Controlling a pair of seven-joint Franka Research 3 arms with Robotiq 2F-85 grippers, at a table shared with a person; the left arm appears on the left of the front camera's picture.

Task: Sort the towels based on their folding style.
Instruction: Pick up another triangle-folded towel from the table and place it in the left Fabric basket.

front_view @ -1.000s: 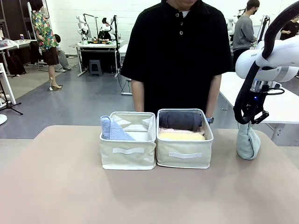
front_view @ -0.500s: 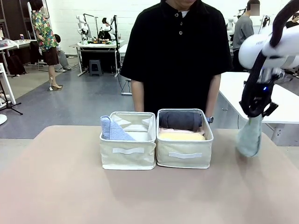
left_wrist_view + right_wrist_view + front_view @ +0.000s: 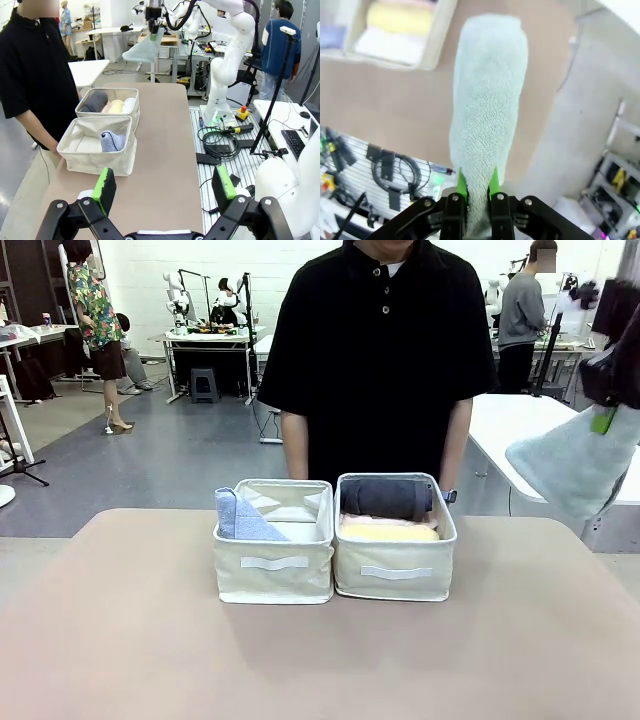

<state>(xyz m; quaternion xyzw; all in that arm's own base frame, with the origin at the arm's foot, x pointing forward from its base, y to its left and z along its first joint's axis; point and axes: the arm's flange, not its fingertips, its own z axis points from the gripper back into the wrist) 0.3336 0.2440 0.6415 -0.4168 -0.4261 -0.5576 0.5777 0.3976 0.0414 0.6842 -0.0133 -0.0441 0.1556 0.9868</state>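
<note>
right gripper (image 3: pixel 475 189) clamped on narrow end of pale teal towel (image 3: pixel 487 95) | towel hangs in air by table's (image 3: pixel 100 640) far right corner | handling (judged): light, soft, limp terry; pinch through all folded layers or wedge opens | left gripper (image 3: pixel 165 182) jaws wide, empty

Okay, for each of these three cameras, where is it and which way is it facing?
Front: robot's side of the table, facing the person across two bins; right gripper top right.
Left wrist: off the table's left end, looking along it; own open left gripper below.
Right wrist: looking down its shut fingers at the table.
Shared: the pale teal towel, in all three.
</note>
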